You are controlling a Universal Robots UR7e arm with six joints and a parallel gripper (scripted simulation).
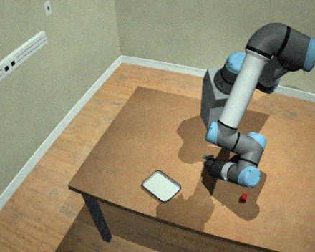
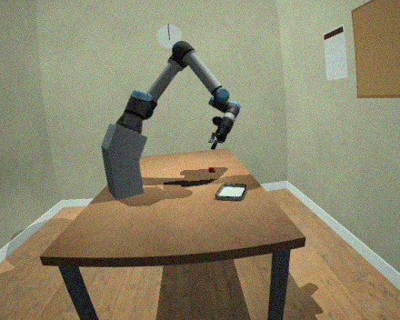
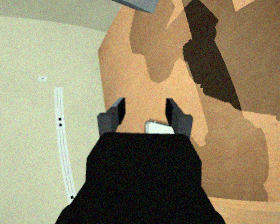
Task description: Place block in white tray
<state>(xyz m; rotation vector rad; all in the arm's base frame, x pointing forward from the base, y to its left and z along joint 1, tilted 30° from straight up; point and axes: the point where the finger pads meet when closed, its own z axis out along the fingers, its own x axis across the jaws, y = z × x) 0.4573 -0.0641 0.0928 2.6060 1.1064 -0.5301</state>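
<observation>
A small red block point(image 1: 243, 197) lies on the wooden table near its front right, in the arm's shadow; it also shows in the exterior view point(image 2: 211, 169). The white tray point(image 1: 161, 185) with a dark rim sits flat near the table's front edge, left of the block, and shows in the exterior view point(image 2: 231, 191). My gripper point(image 1: 208, 158) point(image 2: 214, 143) hangs well above the table, between tray and block, open and empty. In the wrist view the two fingers stand apart with nothing between them, and part of the tray point(image 3: 159, 127) peeks out below them.
The arm's grey base pedestal point(image 1: 212, 97) stands at the back of the table. The table's front edge runs just past the tray. Walls close the room on the far and left sides.
</observation>
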